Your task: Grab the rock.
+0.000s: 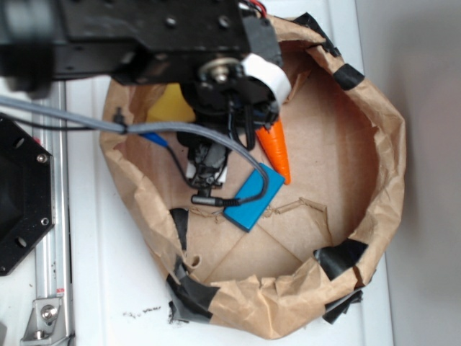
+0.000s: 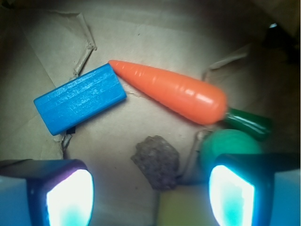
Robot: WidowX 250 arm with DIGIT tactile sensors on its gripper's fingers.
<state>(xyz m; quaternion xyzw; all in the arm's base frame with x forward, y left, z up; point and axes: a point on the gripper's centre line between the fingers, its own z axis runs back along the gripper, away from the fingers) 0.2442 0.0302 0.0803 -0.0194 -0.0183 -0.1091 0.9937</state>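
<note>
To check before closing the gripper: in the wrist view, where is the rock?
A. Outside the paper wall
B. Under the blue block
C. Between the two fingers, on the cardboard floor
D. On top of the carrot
C: the rock lies on bare cardboard between the open gripper fingers.

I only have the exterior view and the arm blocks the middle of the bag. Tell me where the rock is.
Observer: The wrist view shows the rock on the cardboard floor, between the open gripper fingers, nearer the right one in the image.
Operator: Say what crowds it.
Observer: A green ball sits just right of it, partly behind that finger; something yellow lies at the frame's bottom edge.
Operator: Report the carrot.
Observer: The carrot lies beyond the rock, its tip touching the blue block.
</note>
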